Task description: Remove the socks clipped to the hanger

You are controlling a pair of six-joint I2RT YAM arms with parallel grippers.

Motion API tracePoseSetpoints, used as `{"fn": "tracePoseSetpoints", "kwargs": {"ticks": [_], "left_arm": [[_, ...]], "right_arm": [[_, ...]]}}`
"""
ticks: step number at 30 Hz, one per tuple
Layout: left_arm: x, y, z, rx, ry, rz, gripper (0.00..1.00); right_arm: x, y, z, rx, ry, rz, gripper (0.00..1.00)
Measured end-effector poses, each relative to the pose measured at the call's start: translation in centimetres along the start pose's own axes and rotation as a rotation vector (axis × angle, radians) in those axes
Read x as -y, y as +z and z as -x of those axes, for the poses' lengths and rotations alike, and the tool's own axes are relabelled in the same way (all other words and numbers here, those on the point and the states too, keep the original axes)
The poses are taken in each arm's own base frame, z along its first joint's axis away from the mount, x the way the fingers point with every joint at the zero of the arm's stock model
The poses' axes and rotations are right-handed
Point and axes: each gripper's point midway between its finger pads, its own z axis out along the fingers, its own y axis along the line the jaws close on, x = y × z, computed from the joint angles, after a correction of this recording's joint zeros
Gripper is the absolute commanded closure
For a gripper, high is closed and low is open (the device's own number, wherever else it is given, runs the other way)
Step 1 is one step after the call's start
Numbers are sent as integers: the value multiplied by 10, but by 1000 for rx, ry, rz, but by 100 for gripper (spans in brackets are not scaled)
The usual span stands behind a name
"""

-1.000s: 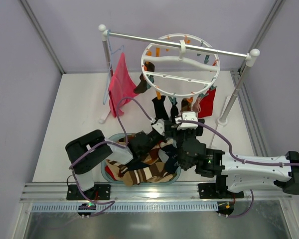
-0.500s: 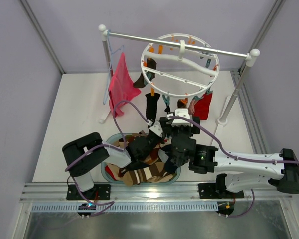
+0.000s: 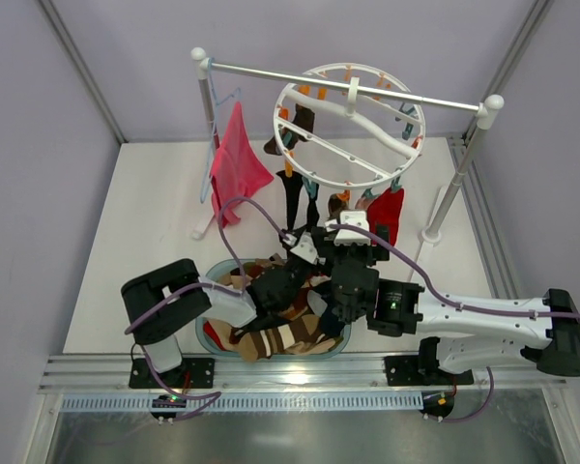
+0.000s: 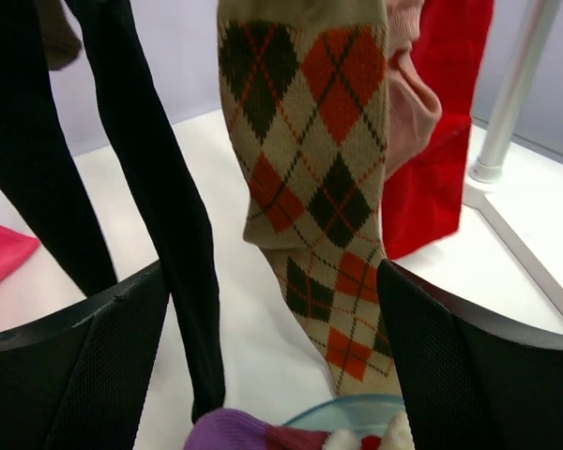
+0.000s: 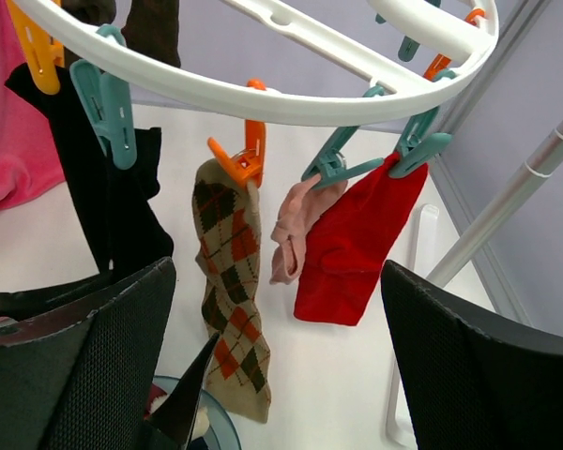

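Swung and tilted since the earlier frame, the hanger (image 5: 197, 89) hangs from the rail (image 3: 251, 71); the left claw (image 4: 272, 272), pinched a moment ago, now gapes empty.

From above we cannot make out either claw's tips under the crossed arms, and the teal basin (image 4: 342, 411) of striped socks (image 3: 280, 340) is half covered. The left wrist view cuts off the tops of the black sock (image 4: 159, 206), argyle sock (image 4: 310, 187) and red sock (image 4: 441, 141). The right claw (image 5: 280, 272) is spread wide, gripping nothing. The white spoked ring holds those socks and a pale pink sock (image 5: 296, 225) by orange and teal clips above the white tabletop (image 3: 145, 242), with lilac walls around. A pink cloth (image 3: 234, 159) hangs near the rail's left end.
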Motion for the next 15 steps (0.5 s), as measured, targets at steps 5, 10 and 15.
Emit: {"fn": "tracePoseSetpoints", "kwargs": {"ticks": [5, 10, 15], "left_arm": [[-10, 17, 17, 43, 21, 87, 11], [-27, 29, 14, 42, 41, 109, 16], [-34, 33, 8, 31, 53, 107, 54]], "right_arm": [[6, 0, 3, 3, 37, 5, 9], [-4, 0, -3, 6, 42, 57, 9], [-10, 0, -10, 5, 28, 84, 9]]}}
